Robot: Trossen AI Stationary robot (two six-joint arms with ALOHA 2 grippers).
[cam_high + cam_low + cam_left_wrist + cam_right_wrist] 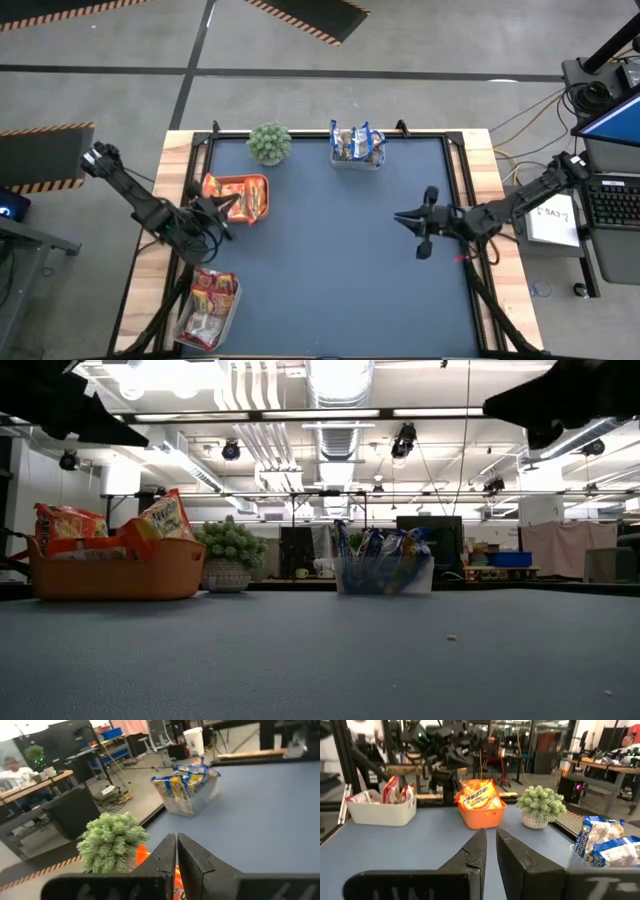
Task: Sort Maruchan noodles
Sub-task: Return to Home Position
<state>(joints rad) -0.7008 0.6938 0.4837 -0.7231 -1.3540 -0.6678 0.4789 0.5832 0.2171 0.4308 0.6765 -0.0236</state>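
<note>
- Packets of orange-yellow Maruchan noodles (240, 196) are piled in an orange bin (115, 578), which is set just beside the potted plant (269, 143) on the left arm's side.
- Blue-and-yellow packets (357, 140) are stood in a clear tub (190, 806), near the plant along the same far edge.
- Dark red packets (210, 292) are gathered in a pale bin (380, 813), well apart from the plant at the near left corner.
- The left gripper (176, 837) is seen above the orange bin, close to the plant. Its fingers are drawn together and nothing is gripped.
- The right gripper (490, 833) is seen well apart from the plant, over the right side of the mat. Its fingers are likewise pressed almost together and nothing is gripped.
- A blue-grey mat (340, 280) framed in wood is laid under everything.
- Concrete floor (400, 40), striped tape (300, 18), ceiling ducts (335, 380) and a seated person (12, 765) are seen beyond.
</note>
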